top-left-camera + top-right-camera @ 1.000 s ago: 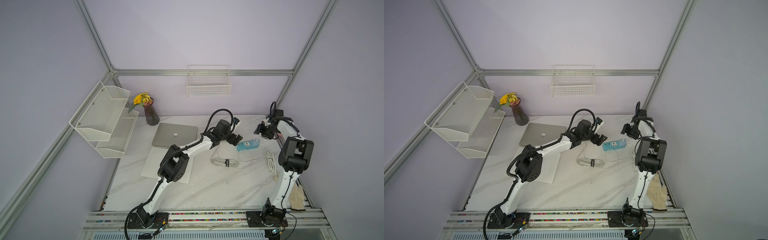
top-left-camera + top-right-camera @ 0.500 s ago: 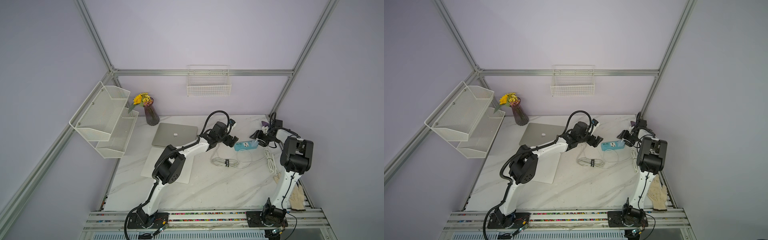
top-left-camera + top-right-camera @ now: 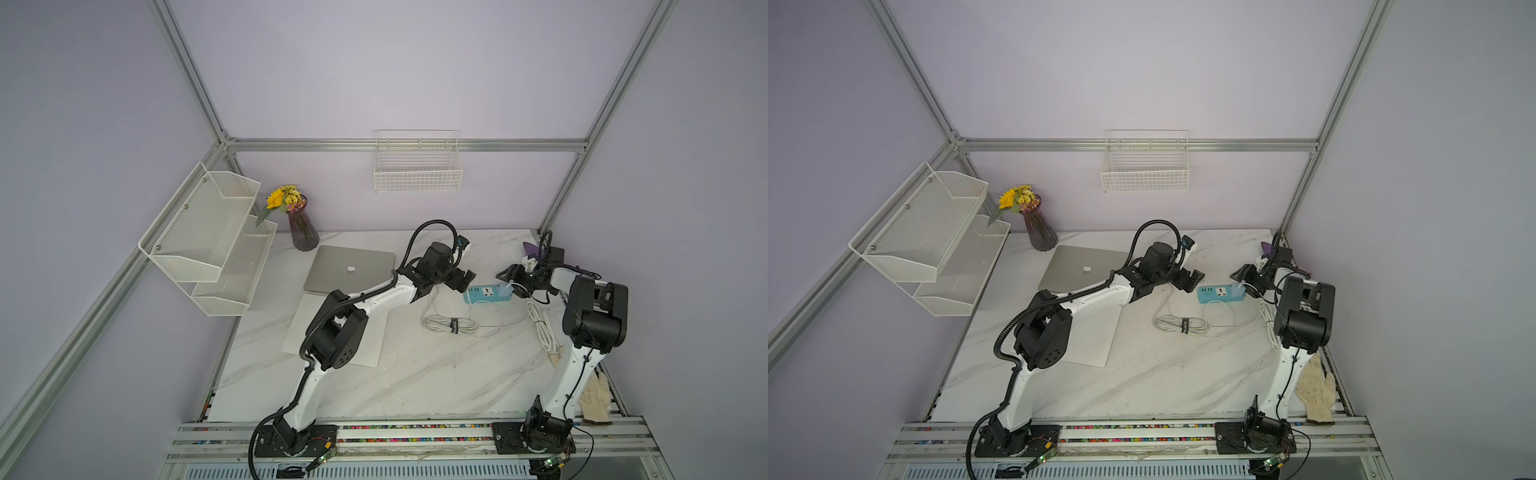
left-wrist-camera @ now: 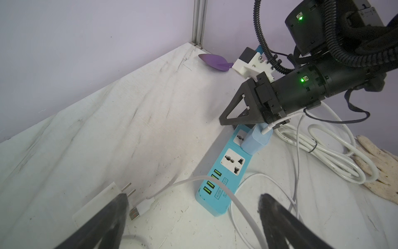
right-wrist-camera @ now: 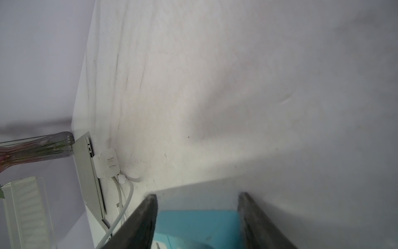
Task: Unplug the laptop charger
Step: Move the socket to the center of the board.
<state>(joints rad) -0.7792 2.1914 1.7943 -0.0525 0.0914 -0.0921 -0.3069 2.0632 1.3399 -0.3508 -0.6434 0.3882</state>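
Clearly laptop charger (image 4: 97,200) lies unplugged; left pincer (image 4: 193,196) spread, empty; right pincer (image 5: 198,195) straddles power strip (image 4: 213,207), grip unclear.

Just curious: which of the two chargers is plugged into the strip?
The light-blue adapter, standing in the strip; the white laptop charger lies loose, prongs bare.

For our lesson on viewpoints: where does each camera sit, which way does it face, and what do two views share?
Top views: high behind the arm bases, looking down at the table; left arm and right arm show.
Left wrist: on its arm, facing the power strip; own jaws, right arm.
Right wrist: on its arm, facing the laptop; own jaws.
Shared: both wrist views show the laptop charger.
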